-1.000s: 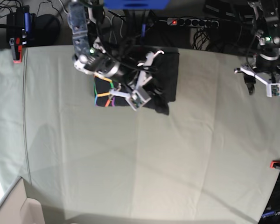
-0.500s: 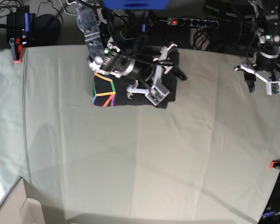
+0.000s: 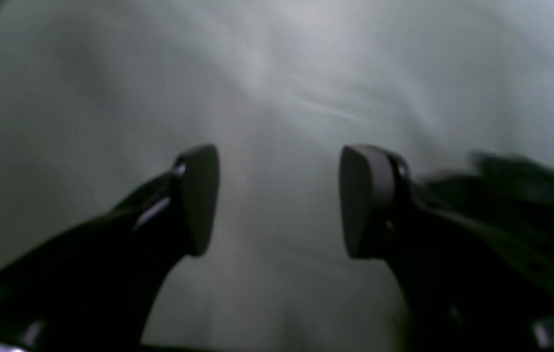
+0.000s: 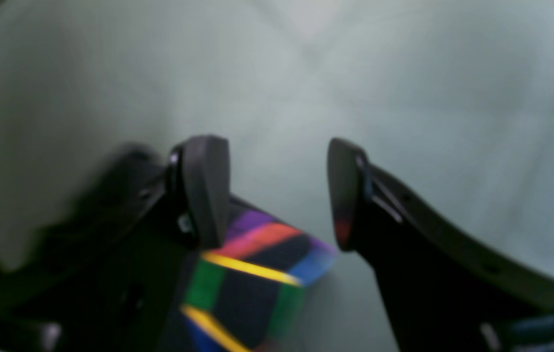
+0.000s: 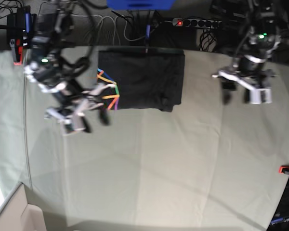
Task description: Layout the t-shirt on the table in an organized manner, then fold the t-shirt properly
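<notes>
Looking down from the base view, you see the t-shirt lying folded into a compact dark rectangle on the far part of the bench, its far edge close to the bench's far edge. The rainbow line graphic sits at the shirt's left edge, near corner.

Right gripper — at the left of the base view — hangs just left of the shirt, beside the graphic, motion-blurred. In the right wrist view its jaws are spread, nothing between the pads; right gripper looks onto bare bench cloth, with a corner of the shirt and its coloured stripes below and slightly left of the gap. You cannot tell from this view whether the left pad touches the fabric.

Left gripper — at the right of the base view — is well apart from the shirt, over bare cloth to its right, also blurred. In the left wrist view the left gripper has its jaws spread and empty, only pale creased cloth between them.

A red-orange clamp grips the far left bench edge; another sits at the right edge.
</notes>
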Tool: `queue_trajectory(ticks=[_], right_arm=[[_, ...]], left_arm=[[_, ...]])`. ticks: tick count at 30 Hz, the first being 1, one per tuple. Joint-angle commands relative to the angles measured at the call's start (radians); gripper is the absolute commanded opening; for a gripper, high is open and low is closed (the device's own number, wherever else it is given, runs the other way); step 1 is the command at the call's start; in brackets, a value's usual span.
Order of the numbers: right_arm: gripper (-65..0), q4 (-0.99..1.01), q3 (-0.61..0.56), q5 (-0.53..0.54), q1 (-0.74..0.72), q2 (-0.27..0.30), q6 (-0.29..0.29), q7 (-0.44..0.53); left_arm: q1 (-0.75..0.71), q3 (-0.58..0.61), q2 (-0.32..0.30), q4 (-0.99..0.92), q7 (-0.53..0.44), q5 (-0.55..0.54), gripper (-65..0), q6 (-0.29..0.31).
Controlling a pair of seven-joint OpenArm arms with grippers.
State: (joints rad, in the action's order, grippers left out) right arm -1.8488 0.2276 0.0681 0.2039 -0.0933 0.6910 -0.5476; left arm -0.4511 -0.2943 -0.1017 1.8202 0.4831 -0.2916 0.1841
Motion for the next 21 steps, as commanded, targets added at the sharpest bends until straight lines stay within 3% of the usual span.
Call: queue_trajectory(ticks=[1, 7, 13, 21], right_arm=[[-32.3, -0.022, 0.016, 0.023, -0.005, 0.004, 0.007, 0.027], [-32.3, -0.022, 0.091, 0.023, 0.029, 0.03, 0.007, 0.025], [-32.3, -0.022, 0.132, 0.022, 0.036, 0.03, 0.007, 0.025], [-32.3, -0.022, 0.146, 0.019, 0.052, 0.03, 0.007, 0.025]], left_arm=[[-0.001, 0.031, 0.006, 0.019, 0.018, -0.037, -24.9, 0.007], [-0.004, 0.128, 0.056, 0.013, 0.122, -0.225, -12.6, 0.005], [0.016, 0.215, 0.052, -0.058, 0.114, -0.272, -12.2, 0.005], [0.061, 0.221, 0.058, -0.196, 0.114, -0.271, -12.2, 0.005]])
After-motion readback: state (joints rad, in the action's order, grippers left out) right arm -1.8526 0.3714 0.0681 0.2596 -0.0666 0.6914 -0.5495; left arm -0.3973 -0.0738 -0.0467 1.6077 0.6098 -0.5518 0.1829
